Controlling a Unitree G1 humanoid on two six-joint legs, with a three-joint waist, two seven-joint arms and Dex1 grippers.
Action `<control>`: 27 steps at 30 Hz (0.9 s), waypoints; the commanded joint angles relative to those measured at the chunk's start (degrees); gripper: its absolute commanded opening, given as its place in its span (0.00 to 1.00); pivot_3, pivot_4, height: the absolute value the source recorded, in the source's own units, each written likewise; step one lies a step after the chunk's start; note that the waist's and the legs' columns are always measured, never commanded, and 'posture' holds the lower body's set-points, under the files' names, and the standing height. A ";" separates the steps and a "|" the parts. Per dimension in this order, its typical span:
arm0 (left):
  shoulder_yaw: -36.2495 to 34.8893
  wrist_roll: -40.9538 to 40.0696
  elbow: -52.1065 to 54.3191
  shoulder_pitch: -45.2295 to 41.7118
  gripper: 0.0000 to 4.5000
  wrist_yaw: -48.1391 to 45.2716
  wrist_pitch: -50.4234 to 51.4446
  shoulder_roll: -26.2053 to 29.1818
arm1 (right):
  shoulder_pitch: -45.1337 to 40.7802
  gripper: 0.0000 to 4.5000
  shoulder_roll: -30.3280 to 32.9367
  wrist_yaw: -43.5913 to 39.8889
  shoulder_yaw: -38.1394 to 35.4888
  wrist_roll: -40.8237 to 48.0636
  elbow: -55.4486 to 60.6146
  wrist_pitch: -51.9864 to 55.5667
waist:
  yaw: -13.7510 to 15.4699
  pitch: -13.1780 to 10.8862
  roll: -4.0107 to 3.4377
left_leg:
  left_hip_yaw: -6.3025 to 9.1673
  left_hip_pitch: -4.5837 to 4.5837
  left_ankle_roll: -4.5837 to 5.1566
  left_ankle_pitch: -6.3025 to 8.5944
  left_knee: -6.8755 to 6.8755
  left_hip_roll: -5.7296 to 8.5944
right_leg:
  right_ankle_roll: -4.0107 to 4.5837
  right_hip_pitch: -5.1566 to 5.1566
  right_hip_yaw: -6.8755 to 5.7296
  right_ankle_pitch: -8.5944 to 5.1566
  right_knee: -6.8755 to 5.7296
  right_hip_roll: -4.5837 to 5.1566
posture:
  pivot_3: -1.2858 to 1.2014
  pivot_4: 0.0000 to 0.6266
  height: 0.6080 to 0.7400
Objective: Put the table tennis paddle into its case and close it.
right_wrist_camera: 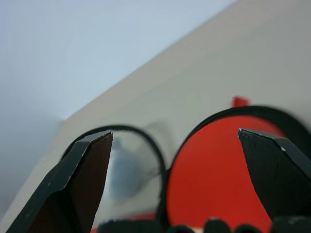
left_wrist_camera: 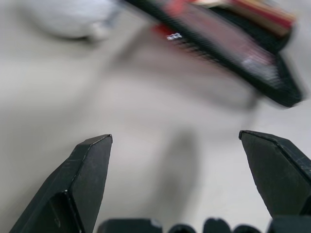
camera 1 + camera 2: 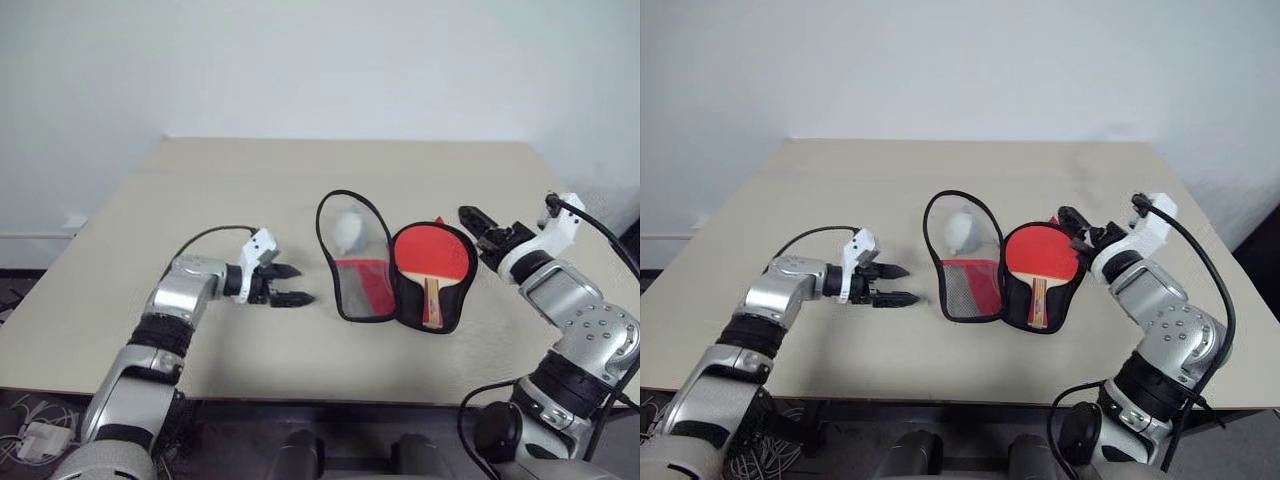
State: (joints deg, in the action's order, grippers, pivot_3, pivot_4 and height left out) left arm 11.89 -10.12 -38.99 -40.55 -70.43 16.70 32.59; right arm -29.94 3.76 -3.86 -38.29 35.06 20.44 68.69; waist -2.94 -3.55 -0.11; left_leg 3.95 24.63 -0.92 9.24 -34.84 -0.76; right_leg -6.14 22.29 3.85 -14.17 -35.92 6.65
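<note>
Both grippers, left gripper [image 3: 288, 284] and right gripper [image 3: 478, 226], gape empty; paddle [image 3: 432, 256] sits in case [image 3: 352, 300], so fold the nine-o'clock clear flap squarely over

A bare test room, like a lab: a plain beige table [image 3: 200, 200] stands against a blank white wall [image 3: 300, 60], and loose cables [image 3: 30, 440] lie on the floor below the table's left edge.

Both head eyes look down over the counter [image 3: 200, 200] from behind the arms, sharing the open case [image 3: 390, 275]. Each wrist camera peers close along its fingers toward it.
</note>
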 commanded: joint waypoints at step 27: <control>-4.57 3.46 -6.67 -9.60 1.00 13.15 -9.43 -29.59 | 4.90 0.99 -0.05 4.21 5.09 3.46 -4.17 -29.50 | 1.55 0.00 0.00 | -0.01 0.05 0.08 -0.11 -0.15 0.06 | -0.18 -0.27 0.04 0.10 0.10 0.02 | 0.52 0.00 1.00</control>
State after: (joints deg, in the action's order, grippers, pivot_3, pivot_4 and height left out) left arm 8.06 -5.46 -49.07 -50.01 -58.01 6.53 3.53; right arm -24.15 3.62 -0.16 -33.00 37.00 15.52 41.58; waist -1.39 -3.56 -0.10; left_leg 3.94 24.68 -0.85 9.13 -34.99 -0.70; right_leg -6.32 22.01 3.90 -14.07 -35.82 6.67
